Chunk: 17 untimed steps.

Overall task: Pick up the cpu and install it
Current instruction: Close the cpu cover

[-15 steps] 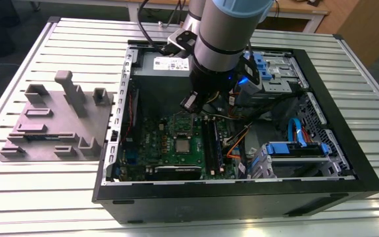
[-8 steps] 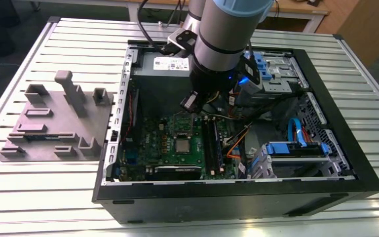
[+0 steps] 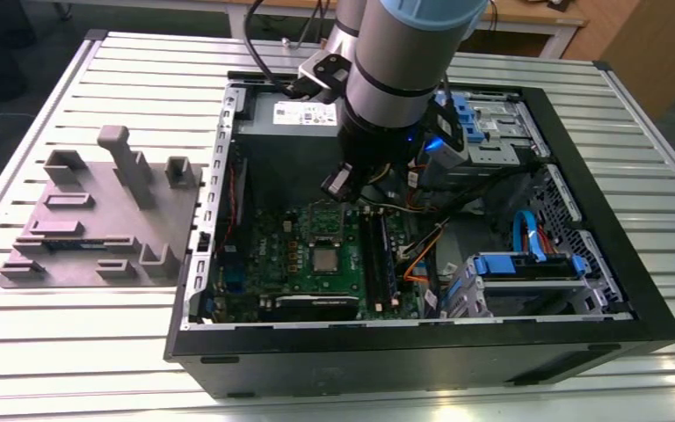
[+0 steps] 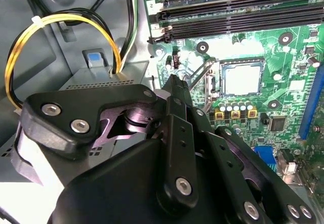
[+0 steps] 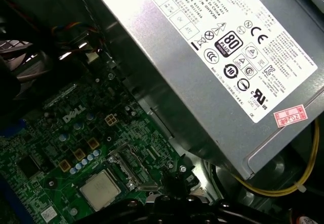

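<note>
The open computer case (image 3: 619,325) lies on its side on a slatted metal table (image 3: 68,352), with its walls forming a raised border on all four sides of the interior. The robot arm (image 3: 402,79) descends into the case from above, between the power supply (image 5: 223,57) at the far wall and the drive bays (image 3: 496,132) toward the exterior view's right. The green motherboard (image 3: 302,264) covers the case floor toward the exterior view's left; the memory slots (image 4: 243,16) run along one side of the socket, and a bundle of yellow and black cables (image 4: 61,37) loops close to the gripper body. A grey tray (image 3: 91,220) with upright posts rests on the table outside the case, at the exterior view's left and well apart from the arm. The cpu (image 4: 242,77) lies flat in the motherboard socket, its silver top facing up, with the socket frame (image 4: 202,85) tilted up along one edge beside it. In the first wrist view the cpu (image 5: 99,189) sits near the gripper tip, not touching it. The gripper (image 4: 174,85) hangs above the board, near the raised frame and just to the side of the cpu. Its fingers meet at a narrow tip, pressed together, with nothing between them.
</note>
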Each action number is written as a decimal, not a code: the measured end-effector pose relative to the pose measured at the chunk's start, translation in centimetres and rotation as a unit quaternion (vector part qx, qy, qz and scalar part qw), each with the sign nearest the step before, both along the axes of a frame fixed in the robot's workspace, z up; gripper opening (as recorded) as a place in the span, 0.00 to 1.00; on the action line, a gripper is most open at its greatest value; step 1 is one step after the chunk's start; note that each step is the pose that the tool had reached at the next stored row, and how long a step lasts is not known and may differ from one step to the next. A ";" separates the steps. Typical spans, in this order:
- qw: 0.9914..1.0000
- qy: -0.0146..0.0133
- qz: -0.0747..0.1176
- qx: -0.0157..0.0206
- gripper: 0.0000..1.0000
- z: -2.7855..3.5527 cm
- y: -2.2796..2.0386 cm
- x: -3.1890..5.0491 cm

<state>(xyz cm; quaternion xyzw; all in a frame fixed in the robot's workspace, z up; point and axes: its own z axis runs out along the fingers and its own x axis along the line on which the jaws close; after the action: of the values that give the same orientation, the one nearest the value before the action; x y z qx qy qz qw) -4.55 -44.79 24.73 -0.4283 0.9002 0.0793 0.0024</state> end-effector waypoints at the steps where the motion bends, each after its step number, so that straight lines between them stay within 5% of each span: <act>1: 1.000 0.000 0.000 0.000 0.10 0.03 -0.02 0.00; 17: 1.000 0.000 0.000 0.000 0.10 0.20 -0.80 -0.03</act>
<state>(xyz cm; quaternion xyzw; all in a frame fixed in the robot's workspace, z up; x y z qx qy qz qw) -4.58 -45.59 24.93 -0.4284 0.9001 0.0794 0.0024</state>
